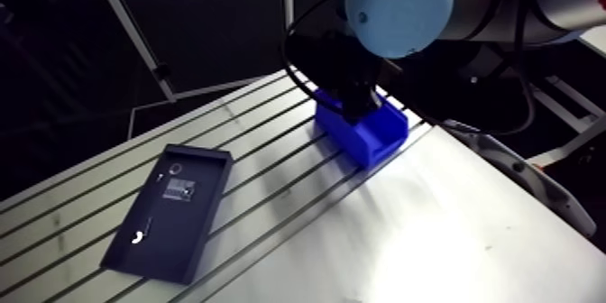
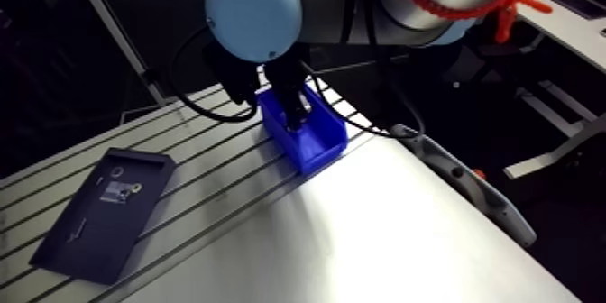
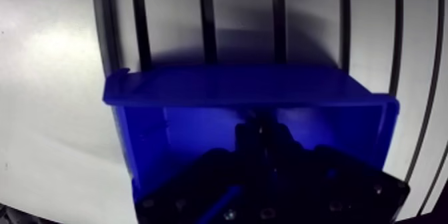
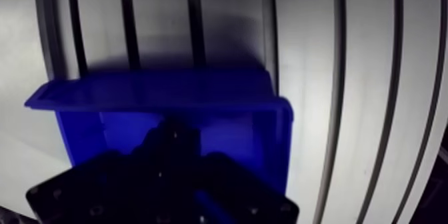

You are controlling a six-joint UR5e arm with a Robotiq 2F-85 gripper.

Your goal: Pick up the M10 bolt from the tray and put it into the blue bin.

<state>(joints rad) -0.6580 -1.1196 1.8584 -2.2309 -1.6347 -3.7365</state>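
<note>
Fingers (image 3: 245, 137) drawn close, seemingly pinching the dark bolt (image 3: 261, 128) between the tips, down inside the bin (image 3: 233, 87). Placing step, nearly done. Next: spread to drop it, then rise straight, clear of the bin walls.

glare: bright patch on table (image 1: 397, 252) | shadow: beyond blue bin (image 3: 233, 87) | wrist view: gripper (image 3: 263, 133) dark, slots (image 3: 208, 13) curved

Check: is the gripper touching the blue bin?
Cannot tell. In the wrist view the gripper sits dark inside the blue bin, with no contact or gap plain; the arm view is no clearer.
</note>
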